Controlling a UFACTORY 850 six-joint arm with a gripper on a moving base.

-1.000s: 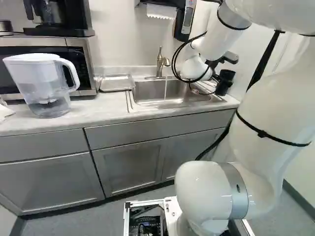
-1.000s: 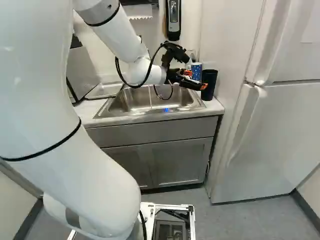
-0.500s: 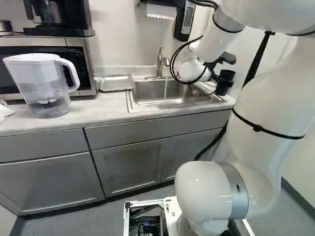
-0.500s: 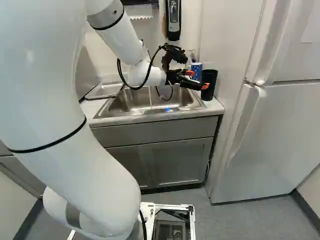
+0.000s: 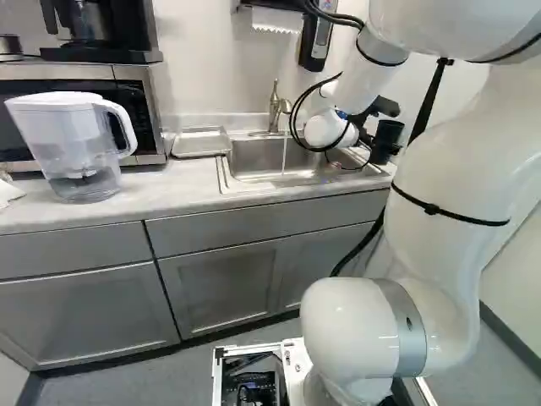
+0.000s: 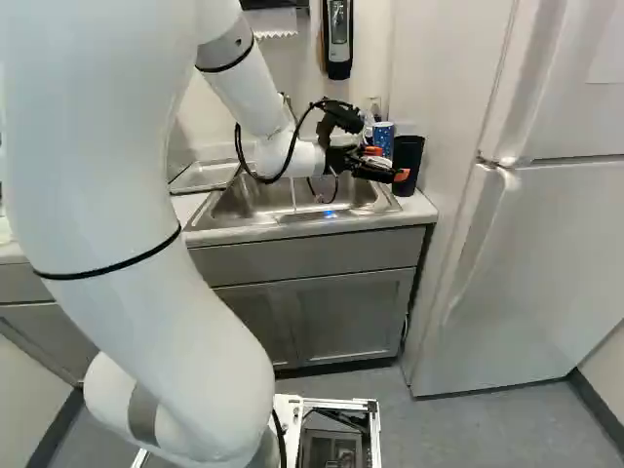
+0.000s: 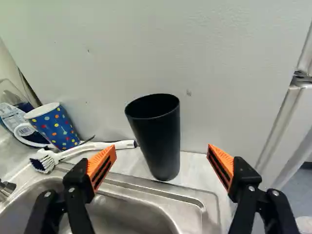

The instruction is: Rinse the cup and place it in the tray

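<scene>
By the sink (image 7: 129, 212), my gripper (image 7: 162, 151), spread wide, sits lower than a moment ago, so the black cup (image 7: 158, 141) behind the sink's rim looks nearly ready to grasp.

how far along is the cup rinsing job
Done: water runs from the faucet into the sink. In hand: nothing; the gripper is open, with the black cup standing on the counter ahead of it. Left: likely gripping that cup, rinsing it in the stream and setting it in the tray, which holds no cup.
</scene>
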